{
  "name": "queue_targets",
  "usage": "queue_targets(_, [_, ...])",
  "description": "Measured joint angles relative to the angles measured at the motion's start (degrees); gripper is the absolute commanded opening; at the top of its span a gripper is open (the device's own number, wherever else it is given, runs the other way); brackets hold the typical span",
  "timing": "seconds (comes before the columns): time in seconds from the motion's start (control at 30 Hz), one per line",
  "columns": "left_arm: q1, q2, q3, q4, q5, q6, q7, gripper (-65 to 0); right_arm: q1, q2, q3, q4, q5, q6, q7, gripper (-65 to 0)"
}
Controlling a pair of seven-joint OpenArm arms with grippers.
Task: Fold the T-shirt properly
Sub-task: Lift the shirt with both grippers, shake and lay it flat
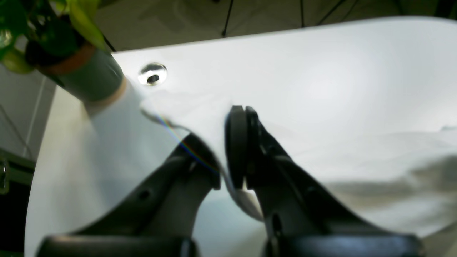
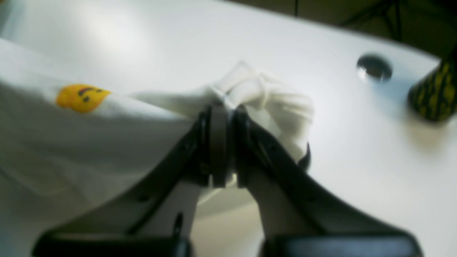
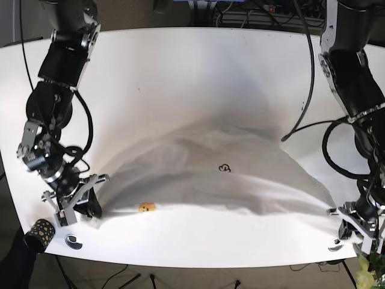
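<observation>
A white T-shirt (image 3: 210, 180) is held up above the white table (image 3: 180, 66), stretched between both grippers. It carries a small black mark (image 3: 224, 168) and a yellow smiley (image 3: 147, 207) (image 2: 81, 97). My right gripper (image 3: 90, 206) (image 2: 228, 142) is at the shirt's near-left corner, shut on a bunched fold of cloth (image 2: 271, 96). My left gripper (image 3: 344, 224) (image 1: 223, 164) is at the near-right corner, shut on the shirt's edge, and the T-shirt (image 1: 357, 160) drapes away from it to the left.
A yellow-and-black cup (image 3: 37, 232) (image 2: 433, 96) stands by a table grommet (image 3: 73, 242) (image 2: 374, 67) at the near-left edge. A potted plant (image 3: 367, 274) (image 1: 89, 75) and another grommet (image 3: 334, 247) (image 1: 152, 74) sit at the near-right edge. Cables hang behind the table.
</observation>
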Motion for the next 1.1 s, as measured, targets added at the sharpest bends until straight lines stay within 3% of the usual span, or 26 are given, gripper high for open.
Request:
queue_targets(0.2, [-11.69, -0.76, 0.07, -6.56, 0.48, -0.04, 0.13, -64.7, 13.55, 3.32, -7.41, -7.39, -0.22, 0.09, -0.57, -65.0])
queue_targets(0.3, [-17.73, -1.57, -0.15, -8.87, 3.3, 0.09, 0.0, -64.7, 21.0, 4.61, -10.99, -10.67, -0.17, -0.24, -0.39, -65.0])
queue_targets(0.6, [-24.24, -2.05, -0.24, -10.03, 4.09, 0.15, -0.87, -64.7, 31.95, 5.57, -14.8, -12.94, 0.44, 0.02, -2.56, -65.0])
queue_targets(0.8, [-16.65, -1.79, -0.31, -7.76, 4.02, 0.13, -0.83, -64.7, 26.91, 5.64, -11.89, -12.55, 1.22, 0.33, -5.95, -65.0])
queue_targets(1.1, [3.78, -1.16, -0.28, 3.74, 2.93, -0.33, -0.35, -64.9, 1.92, 4.98, -2.32, -3.98, 0.35, 0.15, -7.65, -65.0])
